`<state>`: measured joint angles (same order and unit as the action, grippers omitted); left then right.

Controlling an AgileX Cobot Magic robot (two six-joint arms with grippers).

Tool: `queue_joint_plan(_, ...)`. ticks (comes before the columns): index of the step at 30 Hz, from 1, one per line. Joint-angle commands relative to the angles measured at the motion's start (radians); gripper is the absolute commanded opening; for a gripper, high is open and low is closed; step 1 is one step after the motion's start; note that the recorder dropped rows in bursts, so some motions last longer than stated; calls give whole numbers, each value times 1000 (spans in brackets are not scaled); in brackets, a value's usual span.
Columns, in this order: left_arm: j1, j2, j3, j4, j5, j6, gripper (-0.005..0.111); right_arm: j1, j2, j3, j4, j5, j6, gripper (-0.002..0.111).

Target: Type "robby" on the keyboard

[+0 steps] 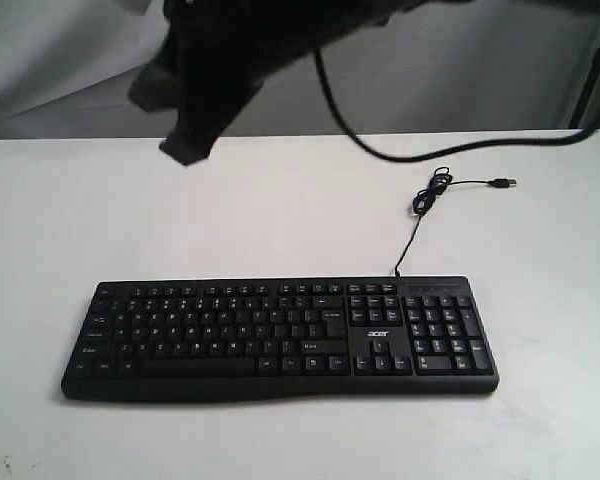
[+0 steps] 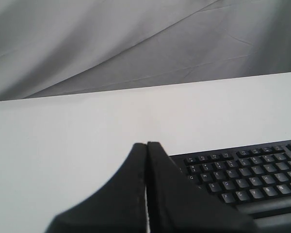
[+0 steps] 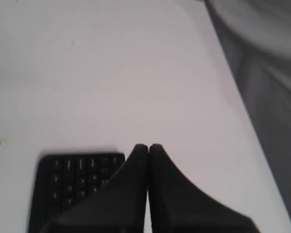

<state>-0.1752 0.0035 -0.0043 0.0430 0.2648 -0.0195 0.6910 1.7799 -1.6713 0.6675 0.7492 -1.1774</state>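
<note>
The black keyboard [image 1: 280, 340] lies flat near the table's front edge, with the acer logo and number pad at its right end. Its thin cable [image 1: 418, 215] runs back to a loose USB plug [image 1: 503, 183]. My left gripper [image 2: 147, 143] is shut and empty. It hovers well away from the keys. My right gripper [image 3: 148, 145] is also shut and empty, held high above the table, toward the left end of the keyboard [image 3: 77, 179]. A blurred black arm end [image 1: 190, 110] hangs high at the upper left of the exterior view.
The white table [image 1: 280, 220] extends behind and to both sides of the keyboard. A grey curtain [image 2: 111, 43] hangs past the table's far edge. A thick black arm cable [image 1: 400, 155] droops across the upper right.
</note>
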Motion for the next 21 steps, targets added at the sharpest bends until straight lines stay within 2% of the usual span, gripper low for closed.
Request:
queue_joint_plan(1, -6, -3, 4, 5, -6, -3, 0, 29, -171, 15, 49, 20, 14, 0)
queue_joint_plan(6, -6, -3, 4, 5, -6, -3, 0, 87, -419, 191, -4, -90, 14, 0)
queue_joint_plan(11, -6, -3, 4, 5, -6, -3, 0, 151, -689, 485, 10, -432, 20, 0)
queue_joint_plan(14, -6, -3, 4, 5, -6, -3, 0, 169, -849, 652, 129, -604, 46, 0)
queue_joint_plan(16, -6, -3, 4, 5, -6, -3, 0, 169, -932, 718, 215, -620, 49, 0)
queue_joint_plan(21, -6, -3, 4, 5, -6, -3, 0, 167, -1117, 822, 239, -631, 49, 0)
